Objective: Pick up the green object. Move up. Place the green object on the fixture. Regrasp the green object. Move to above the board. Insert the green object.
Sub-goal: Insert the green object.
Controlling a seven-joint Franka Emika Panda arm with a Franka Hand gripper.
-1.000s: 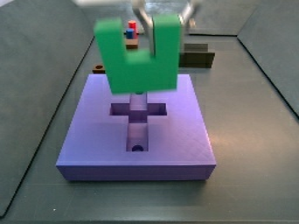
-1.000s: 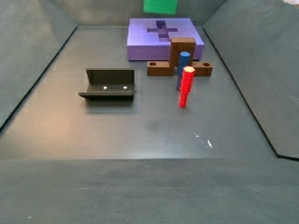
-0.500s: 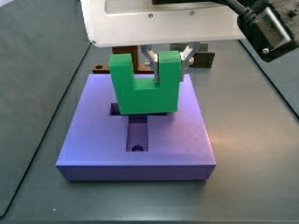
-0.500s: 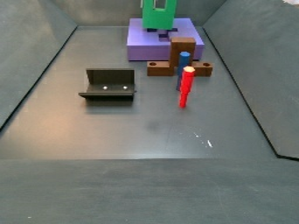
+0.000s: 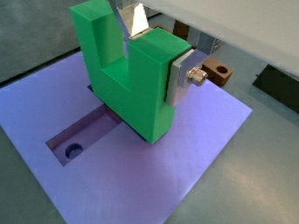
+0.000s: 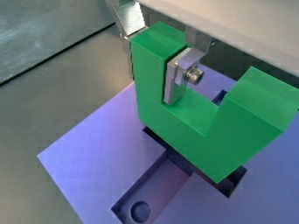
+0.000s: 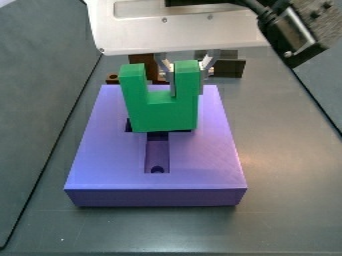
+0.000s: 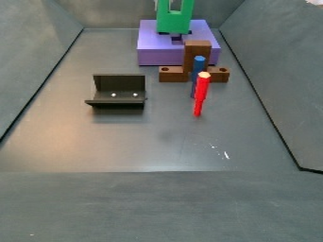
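Note:
The bright green U-shaped green object (image 7: 154, 105) stands upright over the purple board (image 7: 201, 160), prongs up. Its base sits at the mouth of the cross-shaped recess; I cannot tell how deep it goes. My gripper (image 7: 187, 70) is shut on one prong. Both wrist views show this: a silver finger plate (image 5: 181, 77) with a bolt presses the prong's outer face, and the green object (image 6: 222, 131) covers most of the recess. In a side view the gripper (image 8: 173, 8) and green object (image 8: 173, 21) are at the far end. The fixture (image 8: 117, 92) stands empty on the floor.
A brown wooden upright block (image 8: 198, 59) on its flat base stands just off the board's (image 8: 151, 47) edge, with a red peg and a blue peg (image 8: 201, 87) beside it. A round hole (image 7: 156, 168) lies in the recess arm nearest the camera. Grey walls ring the floor.
The gripper has come down with the green object, from well above the board to the recess. Its grasp on the prong is the same.

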